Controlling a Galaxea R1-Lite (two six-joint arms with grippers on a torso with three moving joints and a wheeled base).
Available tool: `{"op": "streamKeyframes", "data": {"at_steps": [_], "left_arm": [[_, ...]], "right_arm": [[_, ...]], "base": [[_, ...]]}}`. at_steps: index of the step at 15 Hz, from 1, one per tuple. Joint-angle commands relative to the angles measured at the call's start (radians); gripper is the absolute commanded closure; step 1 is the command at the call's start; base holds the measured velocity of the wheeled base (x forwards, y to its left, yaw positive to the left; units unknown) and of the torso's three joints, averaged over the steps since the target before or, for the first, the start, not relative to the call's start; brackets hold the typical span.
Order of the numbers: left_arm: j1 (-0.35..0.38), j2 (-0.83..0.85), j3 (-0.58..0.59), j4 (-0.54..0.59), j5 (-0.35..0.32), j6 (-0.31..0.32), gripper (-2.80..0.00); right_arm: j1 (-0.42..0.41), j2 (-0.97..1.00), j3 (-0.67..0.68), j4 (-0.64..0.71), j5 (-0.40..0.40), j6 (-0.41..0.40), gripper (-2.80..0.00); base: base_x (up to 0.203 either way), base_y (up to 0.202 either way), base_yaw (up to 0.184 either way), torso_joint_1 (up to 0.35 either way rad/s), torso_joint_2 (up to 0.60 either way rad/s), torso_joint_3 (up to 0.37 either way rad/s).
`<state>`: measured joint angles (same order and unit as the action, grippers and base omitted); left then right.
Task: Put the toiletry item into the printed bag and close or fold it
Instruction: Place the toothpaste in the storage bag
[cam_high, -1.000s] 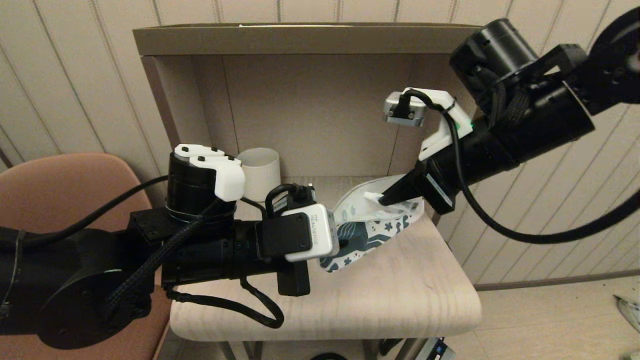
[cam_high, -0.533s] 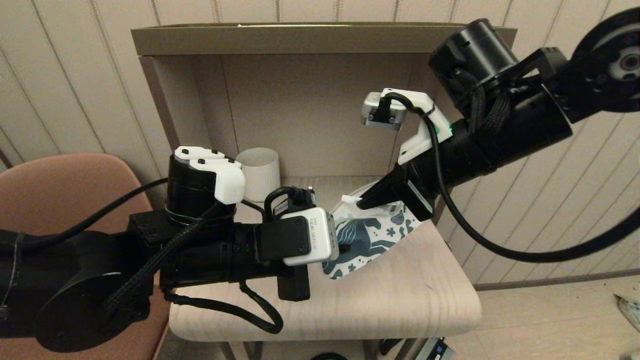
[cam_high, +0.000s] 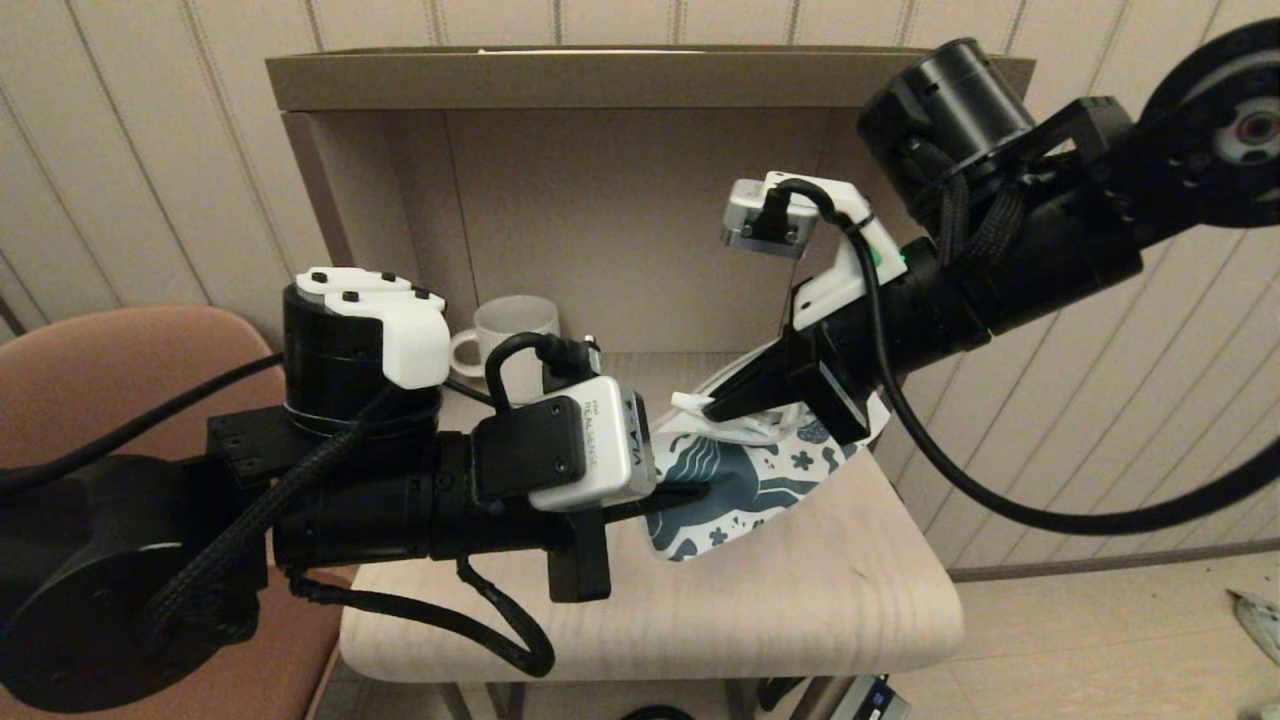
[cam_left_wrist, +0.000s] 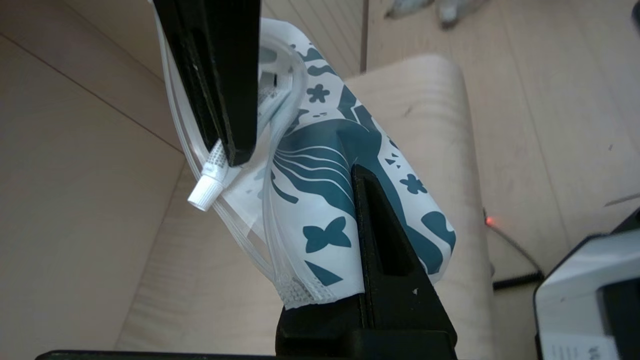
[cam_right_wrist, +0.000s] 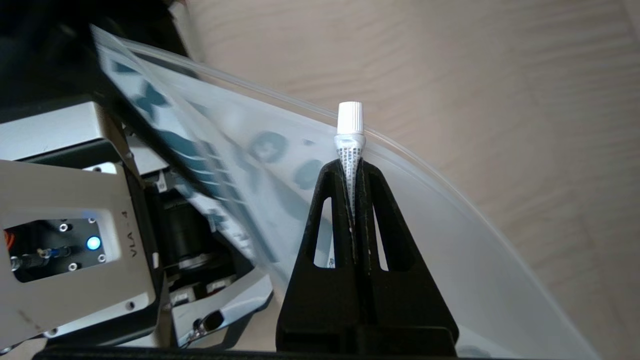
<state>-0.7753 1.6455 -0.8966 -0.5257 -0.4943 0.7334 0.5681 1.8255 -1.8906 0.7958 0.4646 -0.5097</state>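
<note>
The printed bag (cam_high: 745, 480) hangs tilted above the wooden top, its white face showing a teal horse and flowers (cam_left_wrist: 320, 200). My left gripper (cam_high: 697, 490) is shut on the bag's lower edge; one black finger (cam_left_wrist: 385, 235) lies on the print and the other is hidden behind it. My right gripper (cam_high: 714, 409) is shut on the toiletry item (cam_right_wrist: 350, 145), a slim white tube with a ribbed cap (cam_left_wrist: 205, 192). The right fingertips (cam_right_wrist: 352, 167) sit at the bag's open mouth, and the cap pokes past the clear zip rim (cam_right_wrist: 435, 165).
A white ribbed mug (cam_high: 512, 335) stands at the back left of the light wooden top (cam_high: 800, 600), inside an open-fronted shelf box (cam_high: 620, 80). A brown chair (cam_high: 130, 370) is on the left. The top's rounded front edge is near.
My right gripper has carried the tube leftward to the bag's mouth. The left arm has shifted left and up, turning the bag's printed face more toward me and uncovering the mug's handle.
</note>
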Motion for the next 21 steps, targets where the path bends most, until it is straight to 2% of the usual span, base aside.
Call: {"op": "streamKeyframes", "data": {"at_steps": [1,5,9,17,21], "left_arm": [[0.001,-0.019,-0.002,0.001,-0.004,0.001,0.0],[0.001,-0.016,0.001,0.001,-0.004,0.001,0.0],[0.004,0.004,-0.002,-0.007,-0.003,0.001,0.0],[0.01,0.002,-0.015,-0.01,-0.004,0.0,0.0],[0.01,0.002,-0.018,-0.01,-0.004,-0.006,0.0]], "right_arm": [[-0.013,-0.003,0.0,-0.005,0.006,-0.011,0.0],[-0.067,-0.019,0.001,-0.044,0.051,-0.012,0.0],[-0.074,-0.062,0.015,-0.03,0.083,-0.012,0.0],[-0.06,-0.116,0.128,-0.038,0.086,-0.013,0.0],[-0.062,-0.114,0.119,-0.043,0.085,-0.012,0.0]], "base": [[0.0,0.0,0.0,0.0,0.0,0.0],[0.0,0.0,0.0,0.0,0.0,0.0],[0.0,0.0,0.0,0.0,0.0,0.0],[0.0,0.0,0.0,0.0,0.0,0.0],[0.0,0.0,0.0,0.0,0.0,0.0]]}}
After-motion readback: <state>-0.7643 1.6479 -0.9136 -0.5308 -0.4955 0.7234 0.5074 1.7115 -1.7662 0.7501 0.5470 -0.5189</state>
